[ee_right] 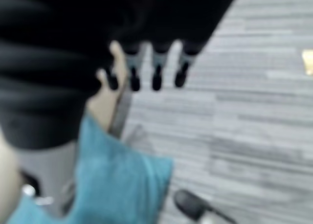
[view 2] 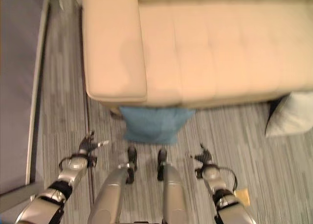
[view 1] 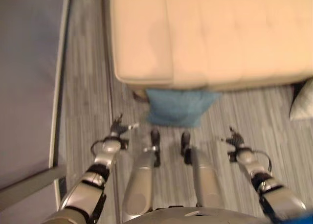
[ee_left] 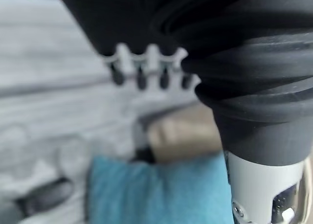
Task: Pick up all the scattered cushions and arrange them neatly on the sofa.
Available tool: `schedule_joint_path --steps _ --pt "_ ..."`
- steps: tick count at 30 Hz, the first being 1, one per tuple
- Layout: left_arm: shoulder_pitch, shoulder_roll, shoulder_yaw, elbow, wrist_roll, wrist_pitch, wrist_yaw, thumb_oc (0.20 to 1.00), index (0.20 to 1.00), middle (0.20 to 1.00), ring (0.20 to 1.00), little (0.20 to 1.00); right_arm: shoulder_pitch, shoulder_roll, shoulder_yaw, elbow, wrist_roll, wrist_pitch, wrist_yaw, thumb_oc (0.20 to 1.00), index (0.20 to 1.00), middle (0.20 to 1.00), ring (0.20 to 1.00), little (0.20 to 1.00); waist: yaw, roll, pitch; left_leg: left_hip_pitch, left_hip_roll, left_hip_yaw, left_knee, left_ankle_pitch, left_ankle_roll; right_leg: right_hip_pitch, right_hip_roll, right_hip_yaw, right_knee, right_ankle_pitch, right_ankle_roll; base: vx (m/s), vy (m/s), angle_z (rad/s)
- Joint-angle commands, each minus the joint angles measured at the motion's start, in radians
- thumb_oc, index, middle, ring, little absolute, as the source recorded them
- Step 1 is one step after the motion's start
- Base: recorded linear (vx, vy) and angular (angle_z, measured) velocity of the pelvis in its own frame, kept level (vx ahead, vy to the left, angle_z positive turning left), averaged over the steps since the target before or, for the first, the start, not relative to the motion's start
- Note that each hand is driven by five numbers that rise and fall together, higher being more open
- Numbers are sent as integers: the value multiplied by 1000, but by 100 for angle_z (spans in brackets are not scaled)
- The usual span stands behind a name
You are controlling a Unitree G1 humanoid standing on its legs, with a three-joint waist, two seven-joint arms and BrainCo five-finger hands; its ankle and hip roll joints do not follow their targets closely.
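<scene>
Standing over grey striped floor (view 1: 83,87), the robot faces a beige sofa (view 1: 210,33) that spans the far side of the scene. At far left, a dark grey panel (view 1: 24,82) runs beside the floor, well apart from the sofa. The left hand (view 1: 117,129) hovers above the floor, fingers straight and relaxed, holding nothing; the left wrist view shows its dark tips (ee_left: 140,79) in a loose row, spread slightly. A blue cushion (view 1: 177,106) lies on the floor, touching the sofa's front edge below the left armrest, between the two hands and near both. The right hand (view 1: 234,138) hovers above the floor, fingers extended and loosely spread, empty. At far right, a white cushion (view 2: 292,114) lies on the floor against the sofa's front, well apart from the blue cushion.
</scene>
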Motion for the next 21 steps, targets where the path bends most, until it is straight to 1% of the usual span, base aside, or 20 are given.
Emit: schedule_joint_path --steps 1,2,3,4,5,7,9,10,11,16,17,21 --pt "23 -15 -21 -48 -12 -59 103 1000 1000 1000 1000 1000 50 -49 39 -55 25 -46 -99 1000 1000 1000 1000 1000 -3 8 -126 -111 34 -35 122 -65 -12 -68 -21 2 -118 164 42 -88 3 -17" --pt "-11 -15 -27 -42 -16 -61 121 1000 1000 1000 1000 1000 22 -53 42 -59 29 -57 -118 1000 1000 1000 1000 1000 -8 11 -123 -162 38 -39 144 -67 -11 -122 -18 10 -91 160 39 -92 -12 -8" --pt "-61 0 -40 -47 -35 -63 129 1000 1000 1000 1000 1000 -26 -63 47 -70 42 -63 -144 1000 1000 1000 1000 1000 -13 17 -118 -253 38 -45 200 -72 -8 -210 -17 15 -34 150 33 -82 5 2" --pt "-79 8 -35 -63 -48 -65 136 1000 1000 1000 1000 1000 -45 -72 47 -88 52 -68 -149 1000 1000 1000 1000 1000 -14 21 -113 -297 39 -46 230 -78 -4 -260 -15 23 1 145 32 -53 5 1" --pt "-79 9 -35 -63 -48 -64 136 1000 1000 1000 1000 1000 -46 -72 47 -88 52 -68 -149 1000 1000 1000 1000 1000 -14 22 -119 -306 40 -47 235 -80 -4 -269 -14 23 6 143 32 -22 32 -9" --pt "-107 13 -26 -129 -52 -66 172 1000 1000 1000 1000 1000 -66 -92 38 -136 53 -78 -170 1000 1000 1000 1000 1000 -12 25 -107 -422 47 -52 314 -93 0 -381 -15 36 93 127 23 -14 -16 -13" --pt "-107 13 -26 -129 -52 -66 172 1000 1000 1000 1000 1000 -66 -92 38 -136 53 -77 -170 1000 1000 1000 1000 1000 -12 26 -111 -429 48 -52 318 -94 0 -388 -14 35 97 126 23 -4 -12 -3" --pt "-137 7 -23 -119 -71 -64 200 1000 1000 1000 1000 1000 -101 -101 33 -135 60 -80 -191 1000 1000 1000 1000 1000 -11 30 -103 -496 43 -60 362 -103 4 -458 -12 33 149 116 18 5 -33 2" --pt "-145 3 -20 -128 -72 -59 205 1000 1000 1000 1000 1000 -109 -104 32 -147 58 -81 -196 1000 1000 1000 1000 1000 -15 31 -105 -534 44 -61 386 -108 4 -491 -12 33 167 111 15 9 -50 2" --pt "-184 6 -18 -149 -73 -59 232 1000 1000 1000 1000 1000 -150 -114 18 -200 57 -97 -232 1000 1000 1000 1000 1000 -21 33 -98 -645 34 -77 433 -117 8 -611 -2 34 228 101 4 8 -22 5" --pt "-209 22 -23 -143 -92 -67 227 1000 1000 1000 1000 1000 -174 -122 17 -215 64 -108 -239 1000 1000 1000 1000 1000 -26 31 -96 -688 33 -84 450 -119 8 -652 2 38 243 102 3 0 0 0" --pt "-258 57 -35 -170 -117 -76 219 1000 1000 1000 1000 1000 -217 -150 34 -254 83 -120 -223 1000 1000 1000 1000 1000 -31 31 -87 -746 31 -87 471 -118 9 -710 7 42 266 103 0 0 0 0"
